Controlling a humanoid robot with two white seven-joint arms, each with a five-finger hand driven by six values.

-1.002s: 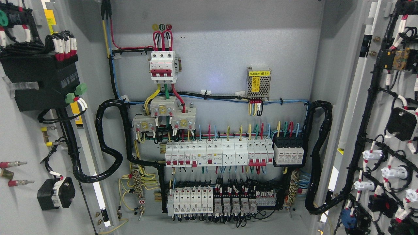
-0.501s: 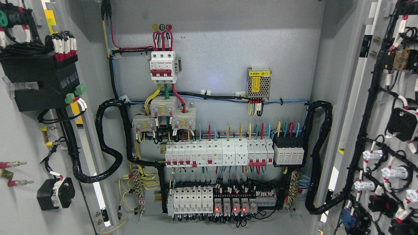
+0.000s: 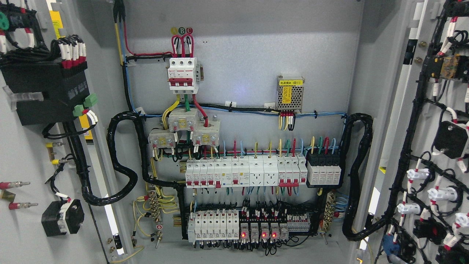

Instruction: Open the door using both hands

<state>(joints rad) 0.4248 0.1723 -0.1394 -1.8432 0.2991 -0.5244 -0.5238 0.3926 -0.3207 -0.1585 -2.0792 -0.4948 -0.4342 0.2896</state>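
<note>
both doors stand open, neither hand in view; relay lamps stay lit.

left door (image 3: 33, 234) fills the frame's left edge, right door (image 3: 445, 220) the right edge, both swung wide off the cabinet (image 3: 242, 58). three red lamps (image 3: 258, 235) on the relays at lower centre, dark a second ago, remain on as half a second back. nothing else has shifted. hand state cannot be told. judgement: opening looks complete.

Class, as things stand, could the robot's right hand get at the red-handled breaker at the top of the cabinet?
Probably yes: both doors, left door and right door, stand wide open, and nothing hangs before the breaker. Neither hand is in view, so its reach cannot be judged.
</note>
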